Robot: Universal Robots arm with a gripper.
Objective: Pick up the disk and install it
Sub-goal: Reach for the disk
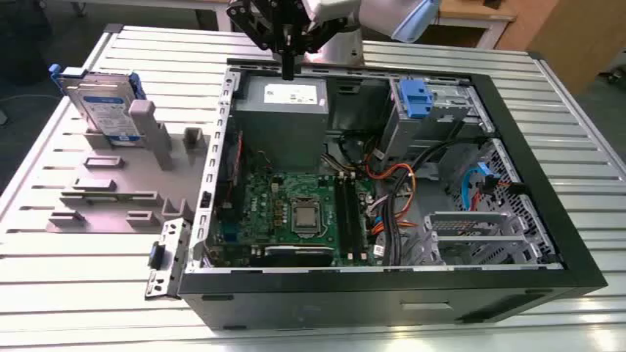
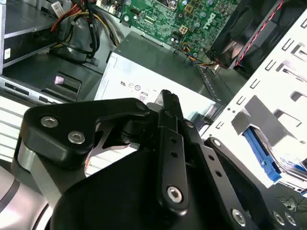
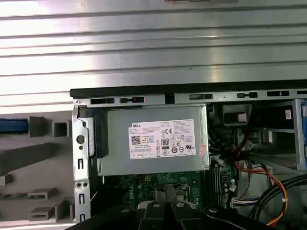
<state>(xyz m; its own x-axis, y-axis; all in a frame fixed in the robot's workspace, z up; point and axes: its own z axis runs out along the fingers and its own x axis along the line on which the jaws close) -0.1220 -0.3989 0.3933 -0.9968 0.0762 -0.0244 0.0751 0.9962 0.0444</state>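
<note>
On the exterior view's left of the open computer case (image 1: pixel 372 297), the disk (image 1: pixel 102 103) stands upright in a grey holder (image 1: pixel 108 194). It is well apart from the gripper (image 1: pixel 289 72), which hangs over the power supply (image 1: pixel 281 99). In the second wrist view the gripper looks pinched narrow and empty. In the first wrist view the case wall (image 3: pixel 79 158) lies between the power supply and the holder. A low sideways move could clip that wall, and pinched fingers would topple the disk.
</note>
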